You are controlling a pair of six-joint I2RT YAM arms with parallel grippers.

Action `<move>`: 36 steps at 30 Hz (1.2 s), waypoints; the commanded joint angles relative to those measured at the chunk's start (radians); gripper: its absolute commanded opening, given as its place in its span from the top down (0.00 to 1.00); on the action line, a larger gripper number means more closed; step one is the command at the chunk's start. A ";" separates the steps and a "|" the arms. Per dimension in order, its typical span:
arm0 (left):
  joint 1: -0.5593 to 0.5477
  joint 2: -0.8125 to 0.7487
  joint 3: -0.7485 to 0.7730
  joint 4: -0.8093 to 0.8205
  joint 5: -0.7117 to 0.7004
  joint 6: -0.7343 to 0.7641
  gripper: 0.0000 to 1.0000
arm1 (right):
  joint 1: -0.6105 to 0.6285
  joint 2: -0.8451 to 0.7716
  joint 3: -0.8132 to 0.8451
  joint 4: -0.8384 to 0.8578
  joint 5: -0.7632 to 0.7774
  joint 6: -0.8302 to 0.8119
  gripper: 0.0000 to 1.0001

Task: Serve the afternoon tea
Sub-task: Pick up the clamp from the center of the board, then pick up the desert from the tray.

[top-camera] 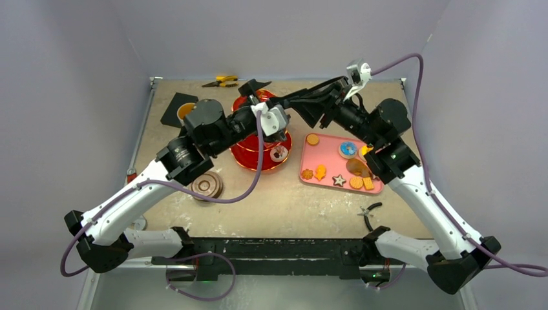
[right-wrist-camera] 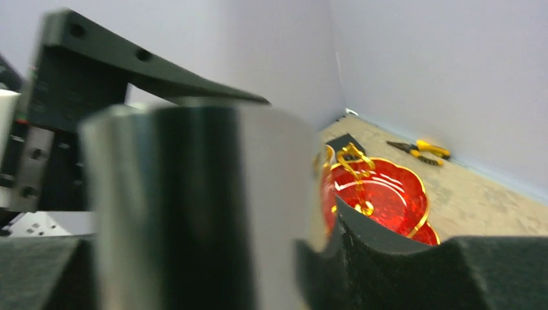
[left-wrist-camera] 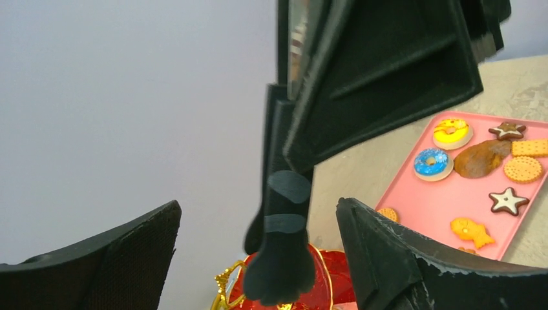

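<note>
Above the red three-tier stand, the black tongs are taken between the right gripper jaws while the left gripper is spread; alignment should be held steady.

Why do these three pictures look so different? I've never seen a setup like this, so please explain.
One moment, three cameras. The overhead view shows two white-and-black robot arms bolted to a beige table. The other two views come from cameras on each wrist.

On the table are a red three-tier stand with gold rims, a pink rectangular tray of small pastries, and a brown round saucer.

The left end effector is open and holds nothing. A pair of black tongs sits in the right end effector; the blur hides how firmly it is gripped.
</note>
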 commanded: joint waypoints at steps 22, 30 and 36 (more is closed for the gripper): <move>0.004 -0.039 0.081 -0.034 -0.163 -0.191 0.02 | 0.006 -0.234 -0.374 -0.315 0.842 -0.022 0.44; 0.007 -0.017 0.090 -0.050 -0.199 -0.246 0.01 | 0.005 -0.238 -0.476 -0.312 1.037 0.034 0.44; 0.013 -0.002 0.092 -0.048 -0.241 -0.276 0.01 | 0.005 -0.189 -0.535 -0.229 1.143 0.045 0.44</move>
